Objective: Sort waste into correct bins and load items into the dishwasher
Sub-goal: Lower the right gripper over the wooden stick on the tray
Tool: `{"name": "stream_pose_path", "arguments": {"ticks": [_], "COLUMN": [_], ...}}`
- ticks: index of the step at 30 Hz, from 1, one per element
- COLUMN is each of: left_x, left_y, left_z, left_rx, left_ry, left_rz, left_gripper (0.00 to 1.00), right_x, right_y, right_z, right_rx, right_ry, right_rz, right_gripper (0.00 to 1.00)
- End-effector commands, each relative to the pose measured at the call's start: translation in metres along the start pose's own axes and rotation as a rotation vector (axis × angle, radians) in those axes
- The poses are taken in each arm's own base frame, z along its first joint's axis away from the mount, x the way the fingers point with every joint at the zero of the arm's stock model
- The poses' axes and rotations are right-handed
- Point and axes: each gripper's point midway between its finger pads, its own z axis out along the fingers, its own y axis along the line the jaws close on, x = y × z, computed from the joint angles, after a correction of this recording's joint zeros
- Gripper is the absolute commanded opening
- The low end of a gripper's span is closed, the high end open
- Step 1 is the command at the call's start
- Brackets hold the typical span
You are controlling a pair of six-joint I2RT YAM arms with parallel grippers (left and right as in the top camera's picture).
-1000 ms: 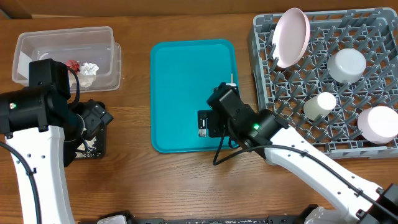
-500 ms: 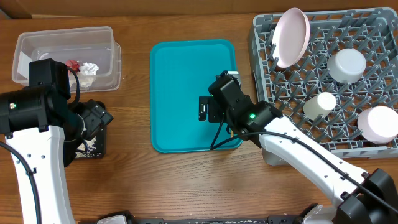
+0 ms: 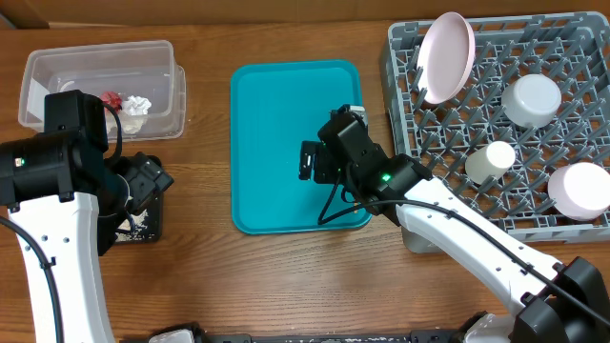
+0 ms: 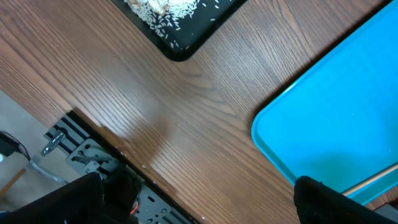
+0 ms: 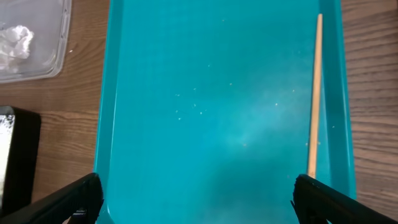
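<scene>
teal rectangular serving tray point(image 5: 205, 74) with thin wooden stick point(image 5: 316, 93) along its right edge. right gripper point(image 5: 198, 202) above it, released and empty. left gripper point(image 4: 199, 200) likewise released, near shallow black rectangular tray point(image 4: 179, 52).

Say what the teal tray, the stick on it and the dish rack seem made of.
Teal tray: likely plastic, smooth, soft sheen, moulded rim. Stick: probably wood or bamboo, pale tan, matte. Dish rack: grey moulded plastic lattice, dull finish.

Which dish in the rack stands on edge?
The pale pink plate at the rack's upper-left corner; the white bowl, pink bowl and white cup don't.
</scene>
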Motion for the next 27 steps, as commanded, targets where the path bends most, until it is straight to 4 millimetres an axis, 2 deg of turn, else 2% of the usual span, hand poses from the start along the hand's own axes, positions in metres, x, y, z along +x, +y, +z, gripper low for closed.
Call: {"name": "stream_pose_path", "arguments": {"ticks": [1,10,14,21,24,27], "left_x": [-0.002,-0.002,-0.002,-0.002,-0.002,-0.002], "left_y": [0.002,0.002,0.002,0.002,0.002,0.002], "left_z": [0.001,0.001,0.001,0.001,0.001,0.001], "left_rx": [-0.017,-0.017,-0.017,-0.017,-0.017,-0.017], "left_ry": [-0.006,-0.006,-0.006,-0.006,-0.006,-0.006], "left_rz": [-0.005,-0.005,-0.005,-0.005,-0.005,-0.005], "left_gripper": [1.0,1.0,1.0,1.0,1.0,1.0], "right_x": [0.003,0.007,0.011,0.035,0.05,0.055], "right_y": [0.003,-0.001,-0.005,-0.028,-0.034,-0.037], "right_z": [0.001,0.001,0.006,0.035,0.05,0.058], "right_rx": [-0.013,0.005,0.02,0.101,0.106,0.114], "right_ry": [0.017,0.032,0.047,0.162,0.228,0.246], "right_rz": [0.007,-0.004,-0.09,-0.132,-0.142,-0.14], "right_gripper": [1.0,1.0,1.0,1.0,1.0,1.0]}}
